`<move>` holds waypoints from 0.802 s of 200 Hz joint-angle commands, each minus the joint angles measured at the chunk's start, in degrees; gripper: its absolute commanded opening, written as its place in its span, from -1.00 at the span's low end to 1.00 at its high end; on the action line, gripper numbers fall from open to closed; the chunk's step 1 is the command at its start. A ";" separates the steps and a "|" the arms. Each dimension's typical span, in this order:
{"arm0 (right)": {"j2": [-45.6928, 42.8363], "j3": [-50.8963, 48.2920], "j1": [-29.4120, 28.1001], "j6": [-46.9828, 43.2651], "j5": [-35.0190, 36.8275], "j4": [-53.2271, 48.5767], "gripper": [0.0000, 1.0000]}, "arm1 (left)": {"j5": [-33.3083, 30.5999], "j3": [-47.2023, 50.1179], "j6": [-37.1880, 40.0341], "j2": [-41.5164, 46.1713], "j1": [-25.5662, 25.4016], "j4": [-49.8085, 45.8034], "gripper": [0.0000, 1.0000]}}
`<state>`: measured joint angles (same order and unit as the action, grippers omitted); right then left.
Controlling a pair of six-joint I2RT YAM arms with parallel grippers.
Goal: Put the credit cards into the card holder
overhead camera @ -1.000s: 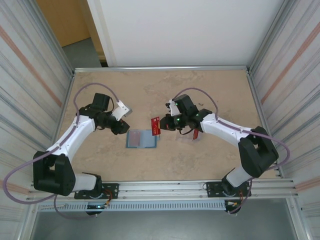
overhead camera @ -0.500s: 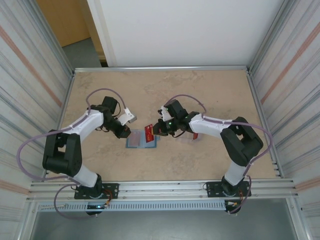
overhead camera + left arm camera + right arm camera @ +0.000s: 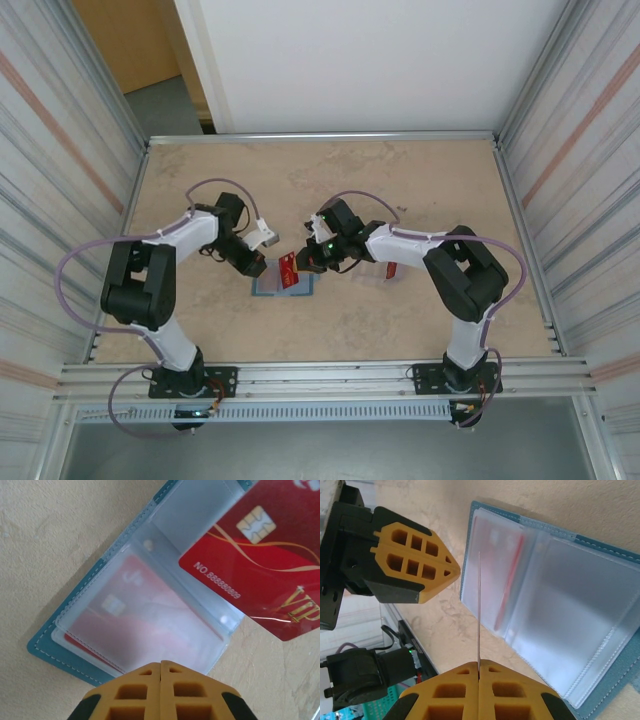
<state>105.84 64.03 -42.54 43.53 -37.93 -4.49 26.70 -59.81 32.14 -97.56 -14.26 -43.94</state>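
The teal-blue card holder (image 3: 283, 283) lies open on the table, its clear sleeves up. One red credit card (image 3: 125, 625) sits inside a sleeve. My right gripper (image 3: 303, 262) is shut on a second red credit card (image 3: 288, 268), which it holds on edge above the holder's right page; this card (image 3: 479, 605) appears edge-on in the right wrist view and face-on (image 3: 265, 565) in the left wrist view. My left gripper (image 3: 255, 266) is shut with nothing between its fingers, its tips (image 3: 161, 666) at the near edge of the holder's sleeve (image 3: 150, 605). Another red card (image 3: 391, 269) lies to the right.
A clear plastic case (image 3: 370, 273) lies right of the holder beside the loose red card. Metal rails (image 3: 320, 377) run along the near table edge, and corrugated walls stand on both sides. The left gripper's yellow fingers (image 3: 415, 562) sit close to the held card.
My right gripper has carried the red card leftwards to above the holder's right page. My left gripper has moved in towards the holder's left edge.
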 commanded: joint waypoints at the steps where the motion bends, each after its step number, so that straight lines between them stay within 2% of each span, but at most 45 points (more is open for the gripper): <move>1: 0.90 0.86 -0.38 0.85 -1.44 -0.78 -1.00 | -0.60 -1.74 -0.19 -1.24 -0.13 -2.19 -1.00; 160: 2.96 -1.57 -0.39 1.40 -2.27 -0.06 -1.00 | -5.06 -1.09 -0.04 -4.07 -0.21 -1.44 -1.00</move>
<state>107.37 63.16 -42.52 43.55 -39.09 -4.51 22.63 -60.97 31.75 -100.22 -14.26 -44.88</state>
